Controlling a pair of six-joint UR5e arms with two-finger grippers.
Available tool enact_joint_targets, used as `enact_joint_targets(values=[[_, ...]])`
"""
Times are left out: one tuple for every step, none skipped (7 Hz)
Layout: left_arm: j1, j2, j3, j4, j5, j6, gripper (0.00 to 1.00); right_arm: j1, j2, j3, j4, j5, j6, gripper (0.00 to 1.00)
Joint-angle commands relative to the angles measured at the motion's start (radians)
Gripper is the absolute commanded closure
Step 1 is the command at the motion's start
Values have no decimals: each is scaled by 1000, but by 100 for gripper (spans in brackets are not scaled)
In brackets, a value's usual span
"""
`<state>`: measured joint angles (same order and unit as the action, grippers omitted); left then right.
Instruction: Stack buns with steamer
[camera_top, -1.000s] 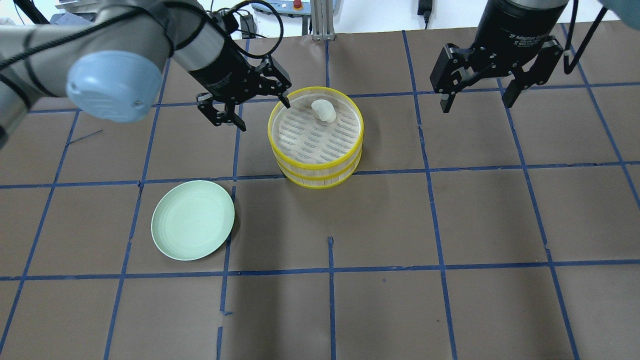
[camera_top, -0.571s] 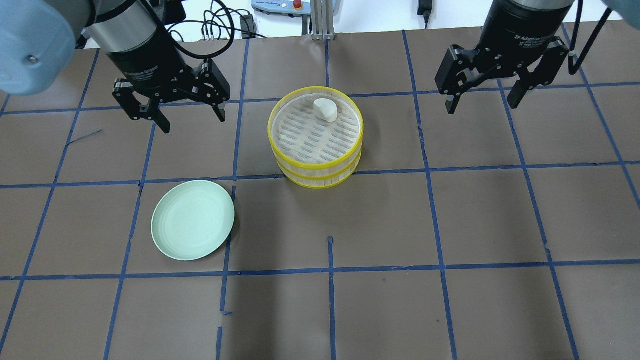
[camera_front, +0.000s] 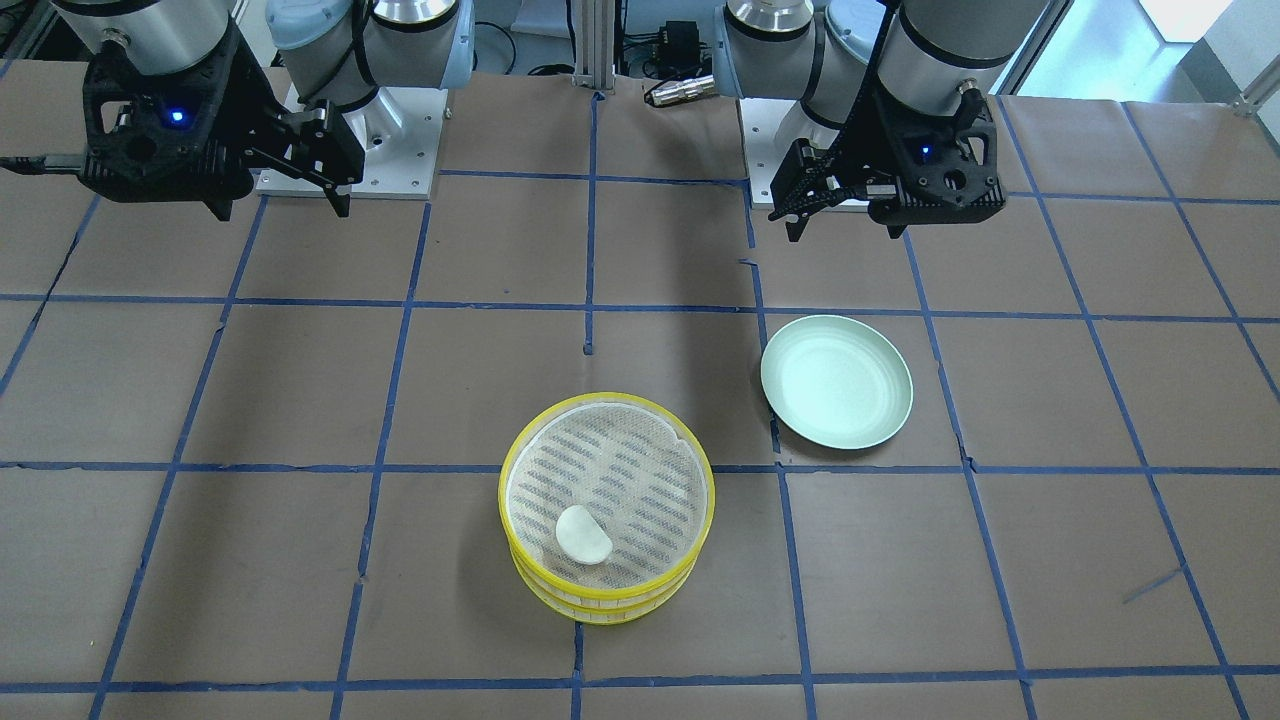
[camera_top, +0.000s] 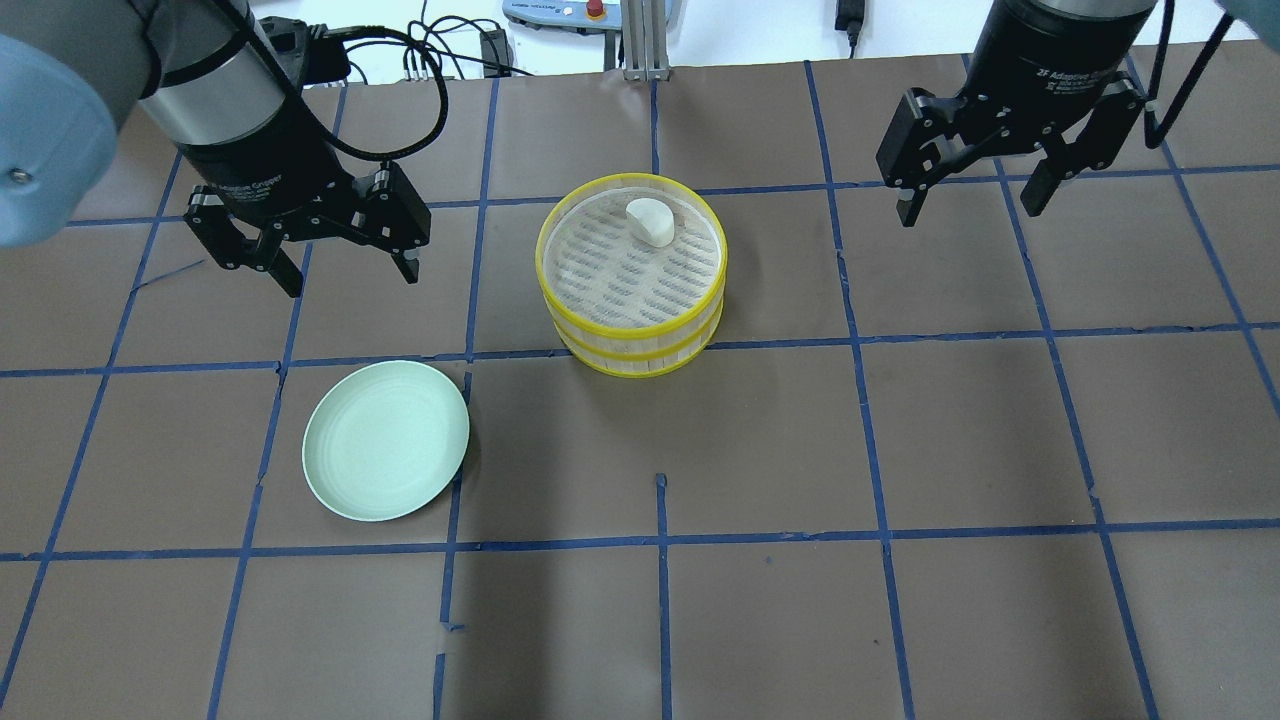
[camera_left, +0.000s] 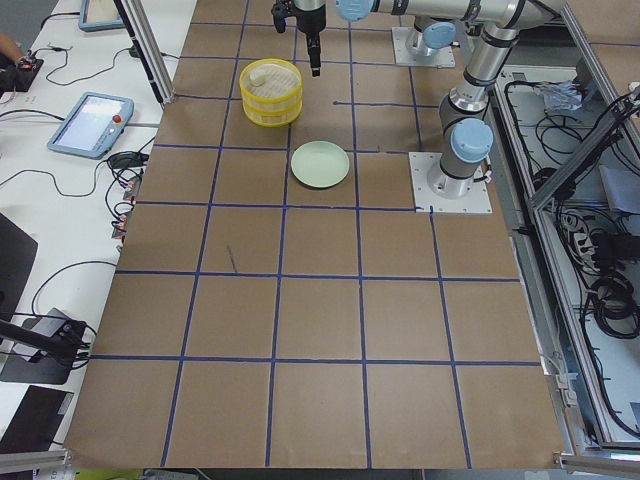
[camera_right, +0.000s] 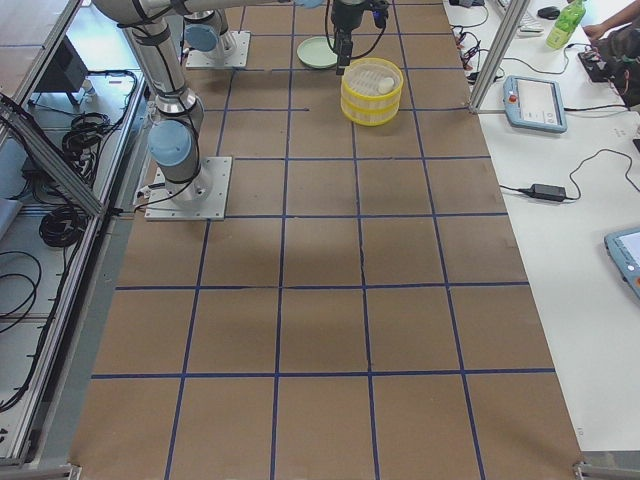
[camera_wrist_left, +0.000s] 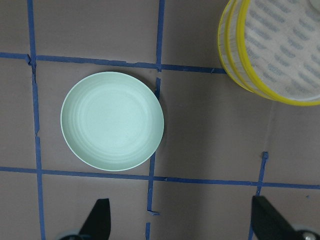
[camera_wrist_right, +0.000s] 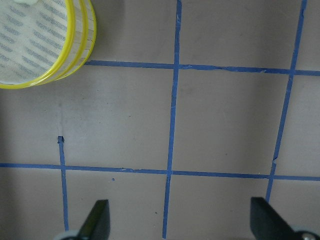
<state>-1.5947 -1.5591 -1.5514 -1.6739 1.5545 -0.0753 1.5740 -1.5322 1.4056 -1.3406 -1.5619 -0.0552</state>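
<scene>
The yellow-rimmed steamer (camera_top: 640, 348) stands as two stacked tiers mid-table. The white bun (camera_top: 651, 220) lies on the top tier's slatted floor near the far rim; it also shows in the front view (camera_front: 583, 535). The reddish-brown bun is hidden or out of view. My left gripper (camera_top: 350, 270) hangs open and empty above the table, left of the steamer and beyond the plate. My right gripper (camera_top: 968, 205) hangs open and empty, well right of the steamer. The left wrist view shows the steamer's edge (camera_wrist_left: 280, 55); the right wrist view shows it too (camera_wrist_right: 40, 45).
A pale green plate (camera_top: 385, 440) lies empty, left of and nearer than the steamer; it also shows in the left wrist view (camera_wrist_left: 112, 121). The brown table has blue tape grid lines. Cables and a white strip run along the far edge.
My left gripper has drawn away from the steamer's rim, moving left and a little nearer, still open. The right gripper has barely shifted. The white bun stays in place.
</scene>
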Motion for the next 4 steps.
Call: enact_joint_targets(values=[[2,-1,-4,74,-1,84,0,0,0,1,0,0,0,0],[-2,-1,-7,76,4,86,0,0,0,1,0,-1,0,0],[-1,1,-7,79,4,86,0,0,0,0,-2,0,0,0],[-2,-1,-9,71,7,85,0,0,0,1,-2,-1,0,0]])
